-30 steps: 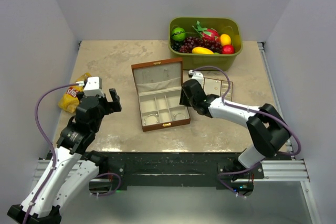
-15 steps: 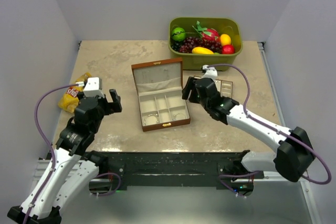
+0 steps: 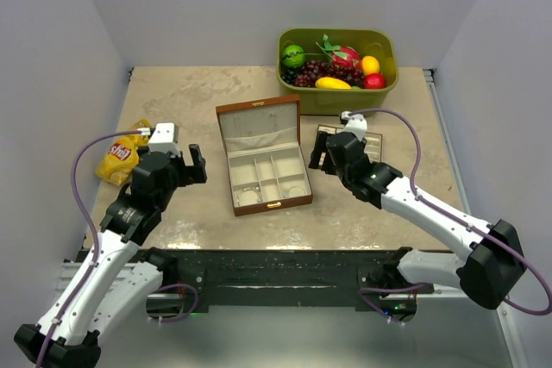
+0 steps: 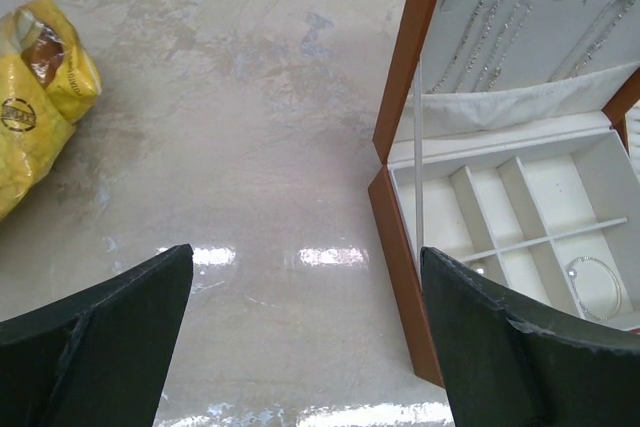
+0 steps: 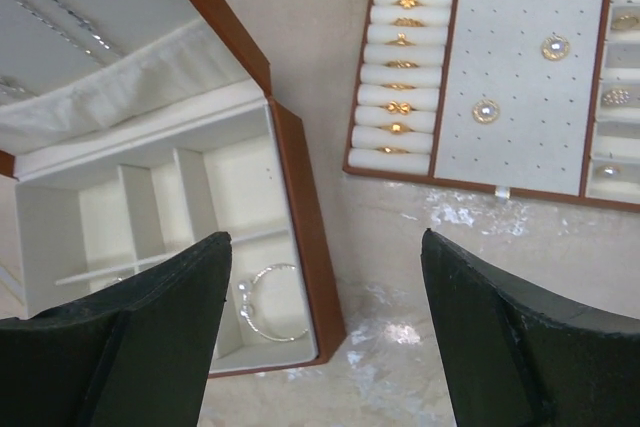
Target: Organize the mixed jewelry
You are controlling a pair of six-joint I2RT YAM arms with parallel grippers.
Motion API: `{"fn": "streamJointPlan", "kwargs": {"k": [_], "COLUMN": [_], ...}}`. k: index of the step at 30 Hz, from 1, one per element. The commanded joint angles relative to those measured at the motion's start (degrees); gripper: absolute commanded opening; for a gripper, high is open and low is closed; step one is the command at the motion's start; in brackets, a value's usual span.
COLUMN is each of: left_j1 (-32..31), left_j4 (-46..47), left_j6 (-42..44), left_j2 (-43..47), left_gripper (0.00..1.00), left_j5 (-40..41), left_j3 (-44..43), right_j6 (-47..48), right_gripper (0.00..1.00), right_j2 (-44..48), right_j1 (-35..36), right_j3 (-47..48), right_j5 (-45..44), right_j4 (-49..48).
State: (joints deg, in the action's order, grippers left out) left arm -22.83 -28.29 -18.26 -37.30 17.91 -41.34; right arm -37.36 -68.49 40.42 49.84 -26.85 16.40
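The flat brown-edged cream tray [image 5: 448,97] lies right of the open wooden box [image 5: 300,217]. It holds a column of small gold rings [image 5: 400,67] and a few round earrings [image 5: 486,110]. A silvery wire hoop [image 5: 272,302] lies in the box's front right compartment, and it also shows in the left wrist view [image 4: 595,287]. Fine chains [image 4: 490,22] hang in the lid. My right gripper [image 5: 325,239] is open and empty, above the box's right wall beside the tray [image 3: 373,139]. My left gripper [image 4: 307,252] is open and empty, left of the box [image 3: 263,165].
A yellow snack bag [image 3: 119,159] lies at the left edge of the table. A green bin of toy fruit [image 3: 336,66] stands at the back right, behind the tray. Grey walls close in the table on three sides.
My right gripper has moved right and up, from over the box's right side to between box and tray. My left gripper has shifted slightly right toward the box.
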Motion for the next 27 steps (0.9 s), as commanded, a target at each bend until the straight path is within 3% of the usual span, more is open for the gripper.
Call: {"fn": "streamJointPlan", "kwargs": {"k": [1,10,20,27], "left_j1": [0.3,0.3,0.3,0.3], "left_j4": [3.2,3.2,3.0,3.2], "left_j6": [1.6,2.1,2.4,2.4], "left_j2": [-2.1,-1.8,-3.2,-3.0], "left_gripper": [1.0,1.0,1.0,1.0], "left_j5": [-4.4,-3.1,-2.8,-3.0], "left_j3": [0.6,0.7,0.4,0.4], "right_j6": [1.3,4.1,5.3,2.4], "right_gripper": [0.8,0.84,0.87,0.9], "right_j2": [2.8,0.0,2.3,6.1], "right_j1": [-0.3,-0.3,-0.4,-0.8], "right_j3": [-0.7,8.6,7.6,4.0], "right_j5": [-3.1,0.5,2.1,-2.1], "right_j4": [4.2,19.6,18.2,19.3]}}
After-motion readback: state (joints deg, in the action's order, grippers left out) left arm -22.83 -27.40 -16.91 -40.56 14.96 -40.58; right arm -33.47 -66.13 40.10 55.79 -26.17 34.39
